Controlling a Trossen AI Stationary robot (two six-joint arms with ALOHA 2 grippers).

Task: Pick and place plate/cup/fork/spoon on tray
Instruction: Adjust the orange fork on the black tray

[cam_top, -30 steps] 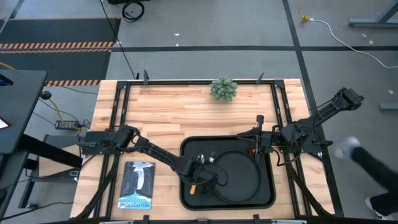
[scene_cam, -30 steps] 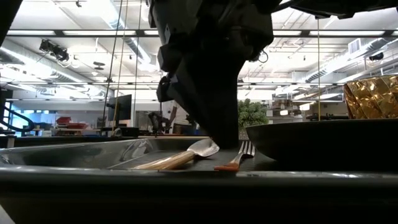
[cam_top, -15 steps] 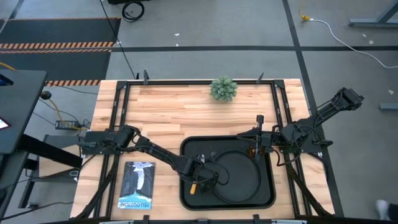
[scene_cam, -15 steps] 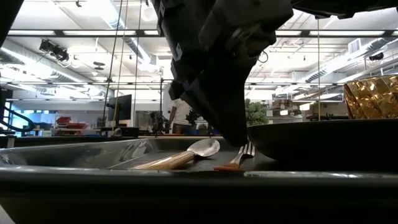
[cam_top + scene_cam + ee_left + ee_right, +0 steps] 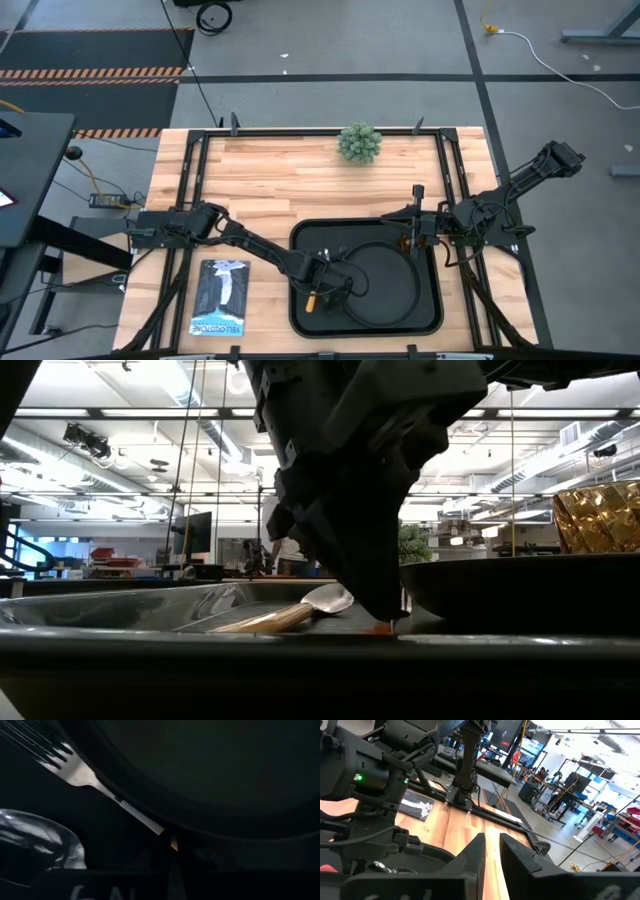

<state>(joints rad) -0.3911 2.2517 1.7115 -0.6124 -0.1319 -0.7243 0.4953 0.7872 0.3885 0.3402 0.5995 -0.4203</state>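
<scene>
The black tray (image 5: 298,238) lies at the table's near middle. On it lie the round black plate (image 5: 392,290), the amber cup (image 5: 404,241) by the plate's far right, the spoon (image 5: 300,610) and the fork (image 5: 75,767). Fork and spoon lie flat on the tray floor, left of the plate. My left gripper (image 5: 325,285) stands low over the fork's handle (image 5: 380,627) and hides its tines in the low view. My right gripper (image 5: 416,215) hovers at the tray's far right corner beside the cup, its fingers a narrow gap apart, empty.
A small green potted plant (image 5: 359,142) stands at the table's far edge. A dark booklet (image 5: 220,297) lies on the wood left of the tray. The plate's rim (image 5: 210,815) runs close along the fork. Bare wood lies beyond the tray's far side.
My left gripper has gone down onto the fork's handle. The spoon has stayed where it lay, but the fork has shifted toward the plate.
</scene>
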